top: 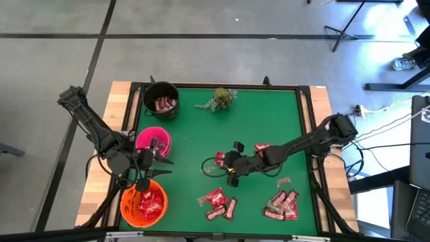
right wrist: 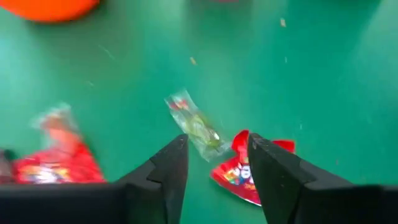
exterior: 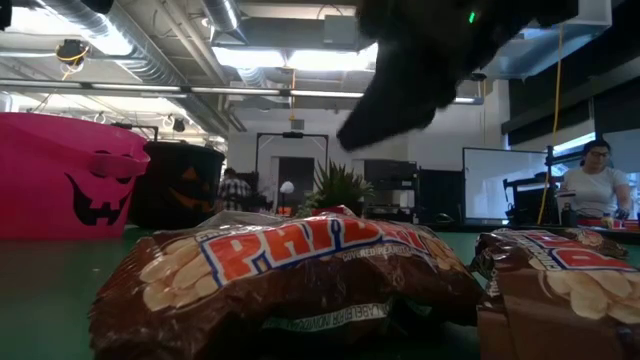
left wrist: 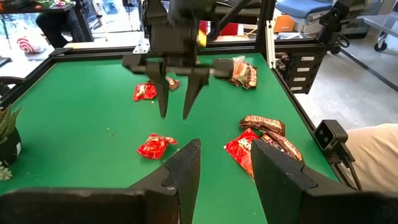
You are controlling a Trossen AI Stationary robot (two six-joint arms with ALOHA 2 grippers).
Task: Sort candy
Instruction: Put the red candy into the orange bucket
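Note:
Candy lies in loose groups on the green mat: red packets and brown bars at the near side (top: pixel 218 202) and near right (top: pixel 282 205), and more by my right arm (top: pixel 262 148). My right gripper (top: pixel 223 165) hovers open just above a red packet (right wrist: pixel 239 174) and a clear wrapper (right wrist: pixel 196 127), both flat on the mat. In the left wrist view its fingers (left wrist: pixel 177 93) point down with a gap. My left gripper (left wrist: pixel 224 168) stands open and empty between the pink bowl (top: pixel 153 141) and the orange bowl (top: pixel 143 202).
A black bowl (top: pixel 161 101) holding brown bars stands at the far left; the orange bowl holds red packets. A green sprig (top: pixel 220 99) lies at the far edge. Brown bars (exterior: pixel 300 270) lie close before the low camera. A person (exterior: pixel 598 185) sits beyond the table.

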